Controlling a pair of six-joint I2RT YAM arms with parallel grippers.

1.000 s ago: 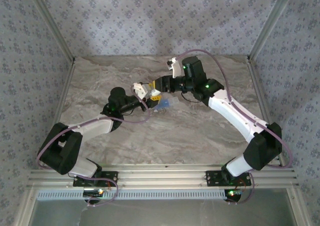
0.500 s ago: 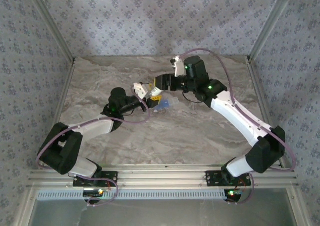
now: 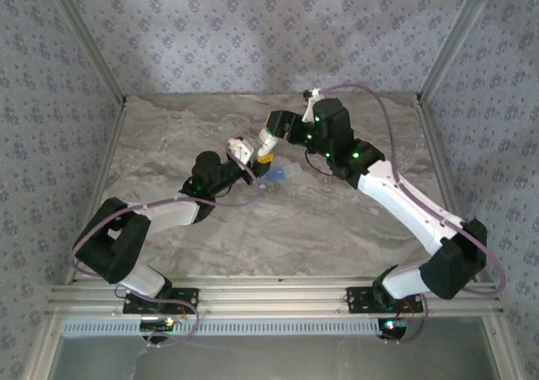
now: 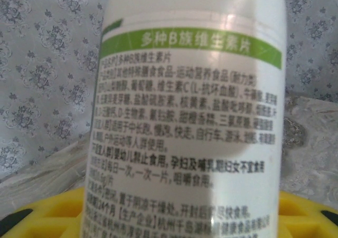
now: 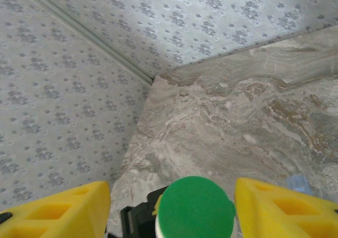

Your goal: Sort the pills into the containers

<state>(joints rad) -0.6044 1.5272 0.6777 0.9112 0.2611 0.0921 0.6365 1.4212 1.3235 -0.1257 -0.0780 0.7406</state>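
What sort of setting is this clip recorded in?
Likely a purpose-built robot test booth, not a home: patterned wall panels box in a marble-look tabletop, with an aluminium rail along the near edge.

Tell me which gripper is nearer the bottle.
Left. The left gripper clamps the bottle by its body, while the right gripper sits over its green cap, jaws open around it.
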